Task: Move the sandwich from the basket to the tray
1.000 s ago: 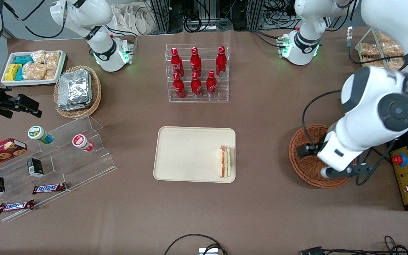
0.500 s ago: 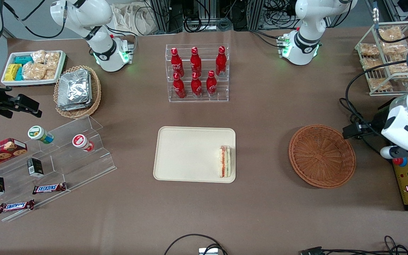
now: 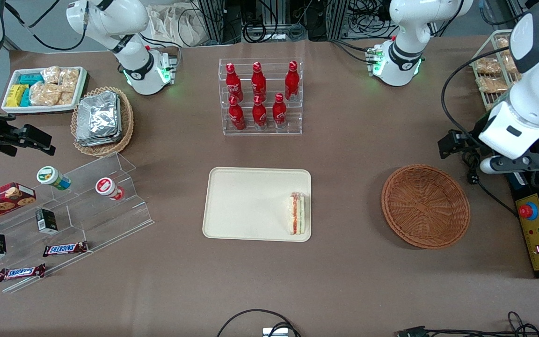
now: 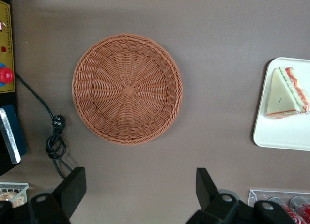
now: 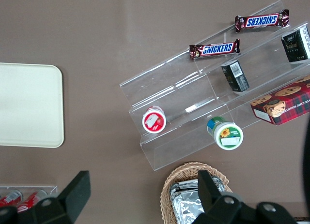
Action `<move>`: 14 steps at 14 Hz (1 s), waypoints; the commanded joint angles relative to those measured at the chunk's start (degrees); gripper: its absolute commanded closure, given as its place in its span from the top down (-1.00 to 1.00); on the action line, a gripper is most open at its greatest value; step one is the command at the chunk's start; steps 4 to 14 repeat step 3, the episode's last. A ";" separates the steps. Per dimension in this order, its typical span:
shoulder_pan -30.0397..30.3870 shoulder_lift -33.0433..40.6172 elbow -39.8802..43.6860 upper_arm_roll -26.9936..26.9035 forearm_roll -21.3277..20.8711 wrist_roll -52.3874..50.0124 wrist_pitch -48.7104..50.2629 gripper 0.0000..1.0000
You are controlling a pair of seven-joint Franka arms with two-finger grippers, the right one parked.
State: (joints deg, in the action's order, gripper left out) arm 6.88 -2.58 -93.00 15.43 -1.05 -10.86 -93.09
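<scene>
Sandwich (image 3: 297, 213) on tray (image 3: 246, 201) — gripper (image 4: 138, 187) above basket (image 3: 425, 205).

In the front view the tray (image 3: 251, 206) lies on the counter (image 3: 344, 262) at the centre of the frame. The sandwich (image 3: 297, 214) lies on the tray, against the rim that faces the basket (image 3: 425, 206). The basket sits well apart from the tray, toward the working arm's end, with nothing in it. A bottle rack (image 3: 260, 96) stands in the upper middle of the frame, farther from the camera than the tray. The end effector (image 4: 139, 185) hangs above the basket, fingers spread wide.
</scene>
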 commanded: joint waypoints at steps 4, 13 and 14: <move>-0.03 1.79 -2.53 -2.42 1.13 4.01 -1.39 1.00; -0.03 1.79 -2.53 -2.42 1.13 4.01 -1.39 1.00; -0.03 1.79 -2.53 -2.42 1.13 4.01 -1.39 1.00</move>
